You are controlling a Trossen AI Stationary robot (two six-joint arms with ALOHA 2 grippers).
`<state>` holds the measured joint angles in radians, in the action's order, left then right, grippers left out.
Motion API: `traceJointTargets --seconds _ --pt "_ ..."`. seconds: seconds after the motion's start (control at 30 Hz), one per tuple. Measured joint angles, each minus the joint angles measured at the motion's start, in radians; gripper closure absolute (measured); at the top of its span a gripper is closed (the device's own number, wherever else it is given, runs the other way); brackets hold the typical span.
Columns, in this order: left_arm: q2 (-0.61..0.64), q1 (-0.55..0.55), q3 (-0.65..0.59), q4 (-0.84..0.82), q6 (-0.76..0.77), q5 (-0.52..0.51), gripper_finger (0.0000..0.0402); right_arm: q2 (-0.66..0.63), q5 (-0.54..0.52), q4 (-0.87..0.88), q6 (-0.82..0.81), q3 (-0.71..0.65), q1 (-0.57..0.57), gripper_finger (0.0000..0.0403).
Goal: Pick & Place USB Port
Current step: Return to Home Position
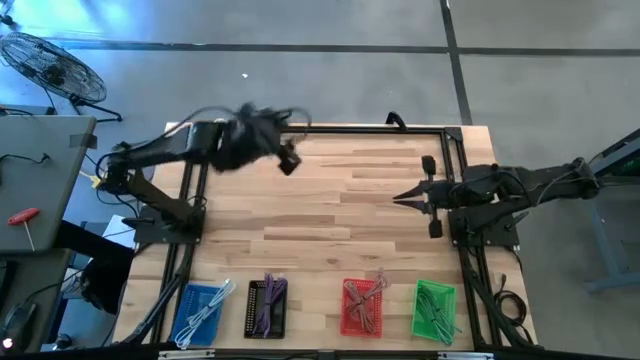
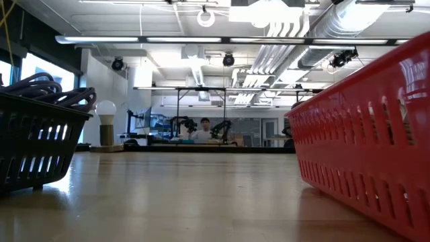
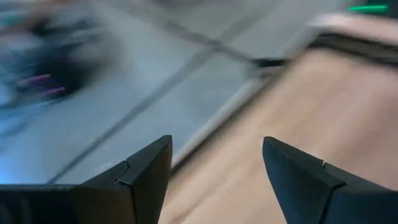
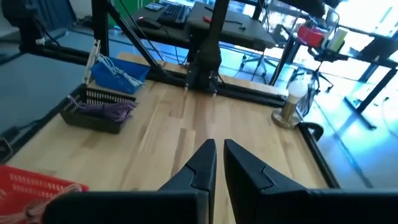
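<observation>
Four baskets of cables stand along the table's near edge: a blue one [image 1: 203, 311], a black one with purple cables [image 1: 266, 305], a red one [image 1: 362, 306] and a green one [image 1: 434, 310]. My left gripper [image 1: 290, 160] is open and empty above the table's far left part; its fingers [image 3: 214, 171] frame the table's edge and the floor. My right gripper [image 1: 400, 199] is shut and empty at the table's right, pointing toward the left; its fingertips show in the right wrist view [image 4: 219, 149]. No loose USB cable shows on the table top.
The black basket [image 2: 37, 131] and the red basket [image 2: 369, 128] flank the low view. A black frame rail [image 1: 370, 130] runs along the table's far edge. A lamp with a bulb [image 4: 291, 102] stands at the table's far left corner. Bare wood lies between the arms [image 1: 340, 210].
</observation>
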<state>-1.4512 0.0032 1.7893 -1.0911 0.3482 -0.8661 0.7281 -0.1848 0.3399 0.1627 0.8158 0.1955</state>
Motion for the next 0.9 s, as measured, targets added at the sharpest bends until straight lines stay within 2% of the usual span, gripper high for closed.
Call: traceJointTargets --seconds 0.1,0.17,0.23,0.3,0.43,0.5,0.6,0.63,0.77,0.9 --pt "-0.011 0.102 0.000 0.265 -0.280 0.433 0.0158 0.000 0.001 0.012 -0.044 0.000 0.001 0.0380" --pt "-0.031 0.146 0.002 0.409 -0.402 0.724 0.0158 0.006 0.004 0.025 -0.072 0.000 0.001 0.0380" --pt "-0.056 0.182 0.001 0.488 -0.488 0.921 0.0158 0.016 0.009 0.036 -0.095 0.000 0.001 0.0380" --pt "-0.079 0.204 0.000 0.535 -0.542 0.996 0.0158 0.020 0.010 0.038 -0.105 0.000 0.002 0.0380" --pt "-0.126 0.263 0.000 0.599 -0.573 1.076 0.0158 0.004 0.044 0.017 -0.039 0.000 0.002 0.0379" --pt "-0.156 0.289 0.000 0.682 -0.567 1.188 0.0158 -0.030 0.068 -0.011 0.010 0.002 0.001 0.0379" --pt "-0.199 0.313 0.000 0.833 -0.544 1.409 0.0158 -0.096 0.069 -0.023 0.027 0.045 -0.001 0.0380" --pt "-0.209 0.314 0.000 0.853 -0.535 1.446 0.0158 -0.124 0.069 -0.010 0.034 0.059 -0.001 0.0379" --pt "-0.222 0.332 -0.003 0.844 -0.527 1.423 0.0158 -0.251 0.073 0.091 0.037 0.091 -0.001 0.0380" --pt "-0.220 0.348 -0.047 0.934 -0.510 1.384 0.0158 -0.391 0.028 0.260 0.007 0.084 -0.001 0.0379"
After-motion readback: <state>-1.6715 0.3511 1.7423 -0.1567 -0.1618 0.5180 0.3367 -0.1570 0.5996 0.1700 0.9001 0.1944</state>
